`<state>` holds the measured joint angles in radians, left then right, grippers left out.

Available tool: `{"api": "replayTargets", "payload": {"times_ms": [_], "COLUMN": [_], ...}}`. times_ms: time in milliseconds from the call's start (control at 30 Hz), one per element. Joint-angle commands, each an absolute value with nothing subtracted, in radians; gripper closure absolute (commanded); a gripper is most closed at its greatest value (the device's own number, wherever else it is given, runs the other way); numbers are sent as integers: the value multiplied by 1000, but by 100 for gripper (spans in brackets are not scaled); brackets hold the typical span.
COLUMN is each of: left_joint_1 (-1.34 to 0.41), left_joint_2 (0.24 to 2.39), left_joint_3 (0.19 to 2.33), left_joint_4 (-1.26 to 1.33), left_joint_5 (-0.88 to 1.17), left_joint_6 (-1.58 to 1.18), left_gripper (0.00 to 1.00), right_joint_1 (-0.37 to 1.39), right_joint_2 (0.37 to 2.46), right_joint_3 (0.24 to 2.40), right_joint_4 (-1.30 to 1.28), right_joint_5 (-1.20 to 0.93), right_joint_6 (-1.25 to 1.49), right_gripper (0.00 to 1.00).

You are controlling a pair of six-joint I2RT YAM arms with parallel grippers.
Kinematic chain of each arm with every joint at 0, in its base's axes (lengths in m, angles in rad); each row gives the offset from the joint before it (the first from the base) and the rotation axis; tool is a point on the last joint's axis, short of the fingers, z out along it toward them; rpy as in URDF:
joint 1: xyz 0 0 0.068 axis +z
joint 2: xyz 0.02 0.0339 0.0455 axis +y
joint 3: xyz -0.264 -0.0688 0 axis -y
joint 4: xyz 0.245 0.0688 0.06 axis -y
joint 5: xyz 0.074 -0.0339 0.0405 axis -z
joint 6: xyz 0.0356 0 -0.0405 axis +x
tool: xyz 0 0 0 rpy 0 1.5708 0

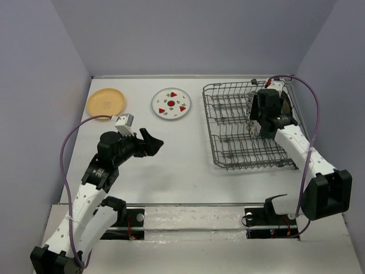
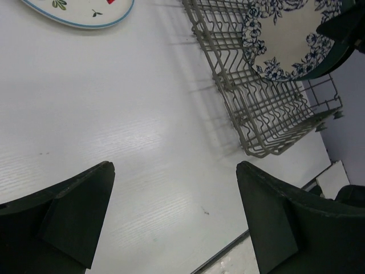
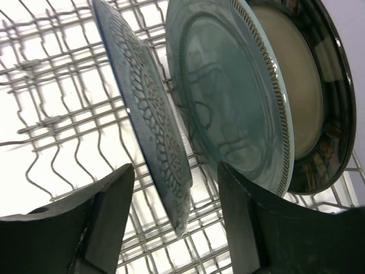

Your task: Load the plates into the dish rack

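While floral plate [image 3: 148, 108], teal plate [image 3: 228, 103], beige plate [image 3: 299, 103] are seen upright in rack [image 1: 228, 154] | orange plate [image 1: 105, 101], fruit plate [image 1: 171, 104] not yet loaded, flat on table [image 1: 171, 171] | right gripper [image 3: 175, 168] parted astride floral plate, seemingly not touching | left gripper [image 2: 174, 171] wide, empty

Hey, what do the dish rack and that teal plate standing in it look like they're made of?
Dish rack: thin bent grey wire, probably coated metal, with a dull finish. Teal plate: most likely glazed ceramic, since it is glossy, shows sharp reflections and has a ridged rim. Glass or melamine can't be ruled out.
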<state>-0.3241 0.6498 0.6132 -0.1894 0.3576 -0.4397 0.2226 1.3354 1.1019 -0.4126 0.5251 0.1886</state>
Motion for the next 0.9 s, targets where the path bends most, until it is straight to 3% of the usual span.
{"api": "replayTargets", "payload": {"times_ms": [0, 200, 433, 867], "left_joint_1": [-319, -321, -319, -313], "left_joint_2": [722, 782, 1044, 1689], "left_joint_3": [581, 523, 515, 939], "left_joint_4": [-25, 130, 352, 358], "left_joint_5": [293, 186, -76, -250], "left_joint_6": [-549, -663, -762, -776], "left_gripper": [1, 1, 7, 20], "right_joint_1": [219, 219, 219, 229], "right_joint_2": [1261, 1188, 1011, 759], "right_joint_3": [1132, 1166, 1039, 913], "right_joint_4": [-417, -446, -347, -341], "right_joint_5": [476, 399, 24, -276], "right_joint_6": [212, 229, 359, 419], "right_gripper": [31, 26, 25, 26]}}
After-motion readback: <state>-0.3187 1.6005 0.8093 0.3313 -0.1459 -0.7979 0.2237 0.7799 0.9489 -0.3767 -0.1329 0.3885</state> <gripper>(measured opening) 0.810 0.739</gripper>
